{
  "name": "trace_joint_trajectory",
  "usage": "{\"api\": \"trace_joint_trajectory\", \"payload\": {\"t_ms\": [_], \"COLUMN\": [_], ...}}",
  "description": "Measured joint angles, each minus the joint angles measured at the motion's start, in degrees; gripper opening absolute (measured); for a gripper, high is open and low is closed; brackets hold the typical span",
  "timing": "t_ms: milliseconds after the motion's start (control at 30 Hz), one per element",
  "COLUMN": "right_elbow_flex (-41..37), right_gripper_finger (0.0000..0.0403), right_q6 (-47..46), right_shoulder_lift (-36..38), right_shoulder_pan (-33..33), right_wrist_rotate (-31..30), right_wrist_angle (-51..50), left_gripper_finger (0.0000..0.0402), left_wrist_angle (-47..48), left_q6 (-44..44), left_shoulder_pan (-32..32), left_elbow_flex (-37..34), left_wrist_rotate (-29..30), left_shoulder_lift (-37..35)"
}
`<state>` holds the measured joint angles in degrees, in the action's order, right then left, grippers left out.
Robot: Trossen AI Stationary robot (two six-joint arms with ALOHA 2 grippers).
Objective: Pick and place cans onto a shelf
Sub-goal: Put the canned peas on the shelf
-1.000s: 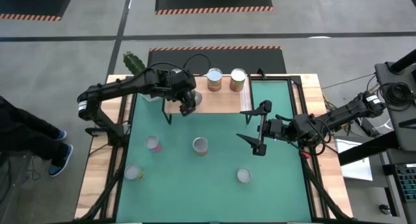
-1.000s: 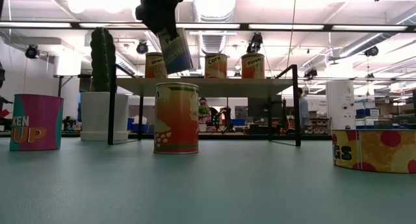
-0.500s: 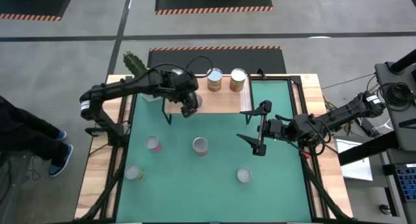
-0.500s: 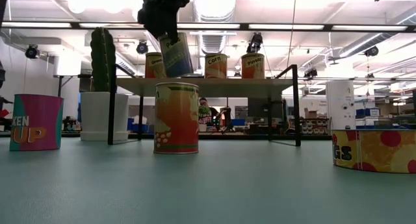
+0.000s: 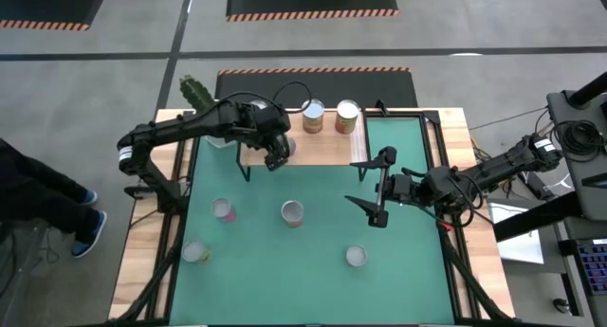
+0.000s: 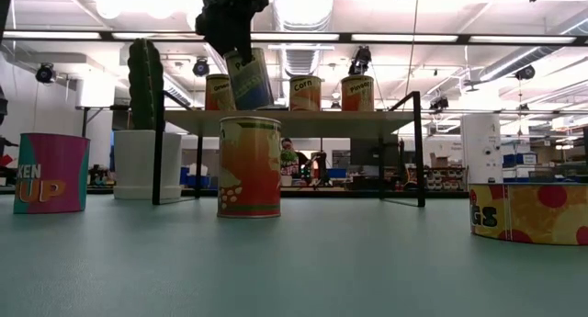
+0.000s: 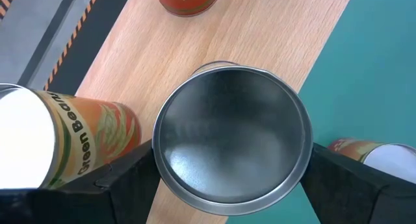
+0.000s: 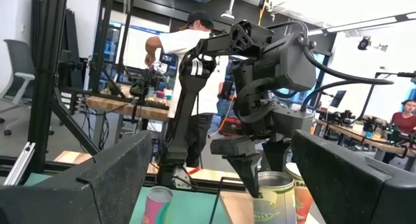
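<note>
My left gripper [image 5: 276,154] is shut on a pale-labelled can [image 6: 248,78] over the left part of the light-wood shelf [image 5: 322,149]. The can's silver top [image 7: 231,143] fills the left wrist view. Standing on the shelf board are three cans [image 6: 219,92], [image 6: 306,93], [image 6: 357,93]. Several more cans stand on the green mat, among them an orange one [image 6: 249,166] and a pink one [image 5: 223,210]. My right gripper [image 5: 365,187] hangs open above the mat, right of centre, with nothing between its fingers. My left gripper pinches the can between its two fingers [image 7: 130,178], one on each side of the can's wall just under the top rim [image 7: 159,165]. The fingers come slanting down from above. The can is tilted, its lower edge [image 6: 262,107] right at the shelf board; whether it touches, I cannot tell.
A cactus in a white pot [image 6: 147,161] stands at the shelf's left end. The shelf's thin black legs [image 6: 418,152] rise from the mat. A can [image 6: 528,213] stands close to the low camera on the right. People and desks show beyond the table.
</note>
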<state>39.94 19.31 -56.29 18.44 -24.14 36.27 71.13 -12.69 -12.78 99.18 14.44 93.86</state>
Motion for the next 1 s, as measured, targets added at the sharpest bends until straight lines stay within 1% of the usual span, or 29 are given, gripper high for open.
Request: {"api": "trace_joint_trajectory", "payload": {"t_ms": [1000], "right_elbow_flex": [0.0], "right_gripper_finger": [0.0356], "right_q6": [0.2], "right_shoulder_lift": [0.0], "right_shoulder_pan": [0.0], "right_wrist_rotate": [0.0], "right_wrist_angle": [0.0], "left_gripper_finger": [0.0313], "left_wrist_angle": [-2.2], "left_q6": [0.2], "left_shoulder_pan": [0.0], "left_elbow_flex": [-1.4], "left_wrist_rotate": [0.2], "left_shoulder_lift": [0.1]}}
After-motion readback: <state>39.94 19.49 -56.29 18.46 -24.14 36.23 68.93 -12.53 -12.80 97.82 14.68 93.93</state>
